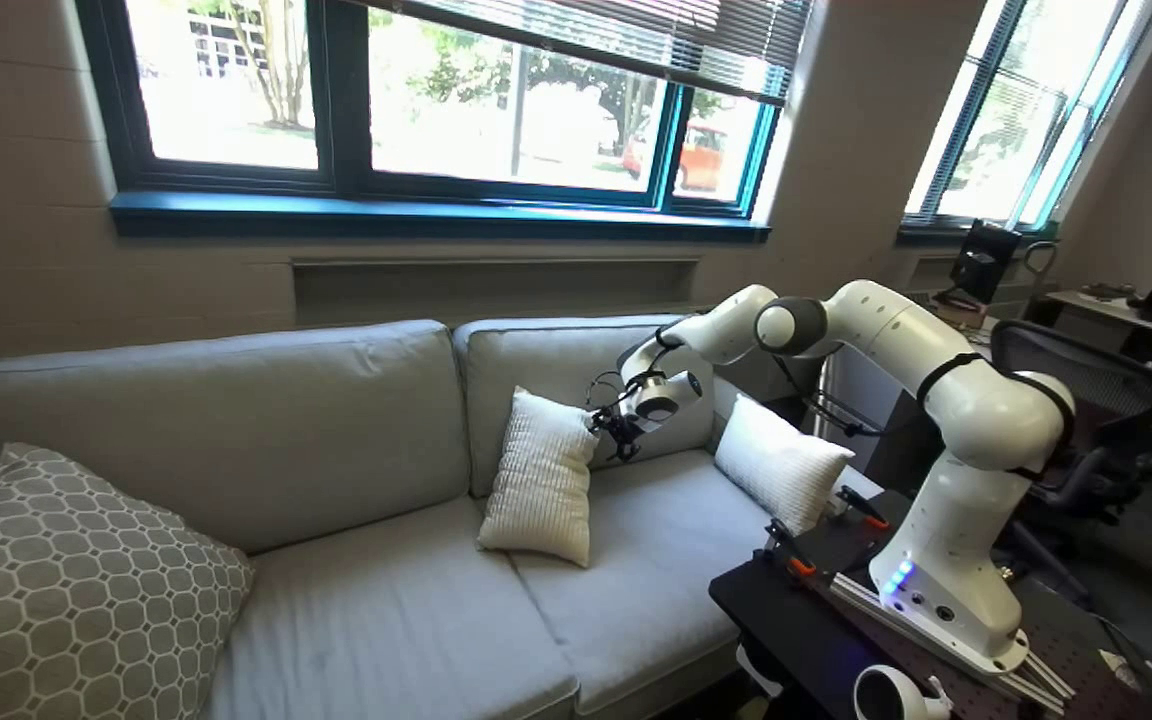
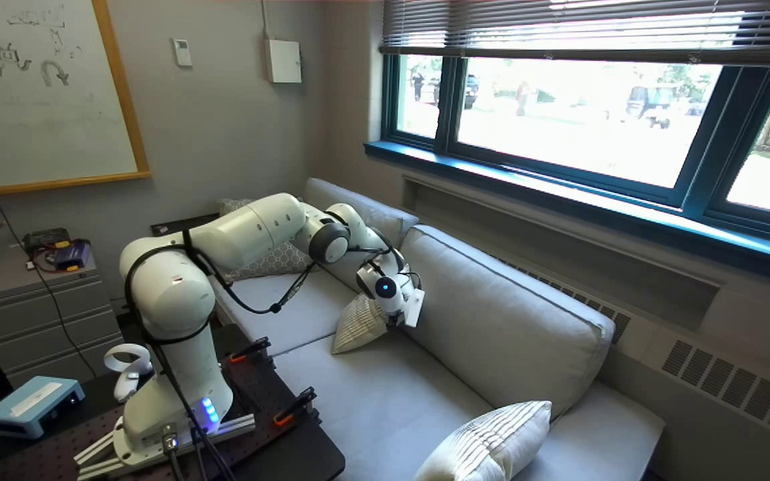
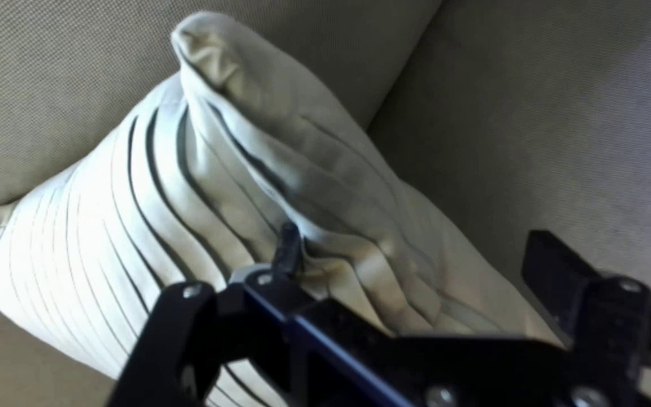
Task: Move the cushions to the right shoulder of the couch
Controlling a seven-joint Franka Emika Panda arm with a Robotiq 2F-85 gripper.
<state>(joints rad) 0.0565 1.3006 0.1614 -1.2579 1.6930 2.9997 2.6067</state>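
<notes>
A: Please, what is at the middle of the long light-grey fabric couch (image 1: 366, 590)?

B: A cream-white square cushion of pleated fabric (image 1: 534, 490); it stands tilted on the seat. In an exterior view, at three o'clock from it, there is a second cream-white square cushion of pleated fabric (image 1: 781, 460), just beside the low padded light-grey armrest (image 2: 609, 434).

A: And how is the black two-fingered tool (image 3: 416, 237)?

B: Its fingers stand wide apart. In the wrist view, the edge of the middle cushion is between them; the nine-o'clock finger seems to touch the pleats.

A: And between eight and nine o'clock from this cushion?

B: In an exterior view, the large grey lattice-patterned pillow (image 1: 86, 590), well apart.
</notes>
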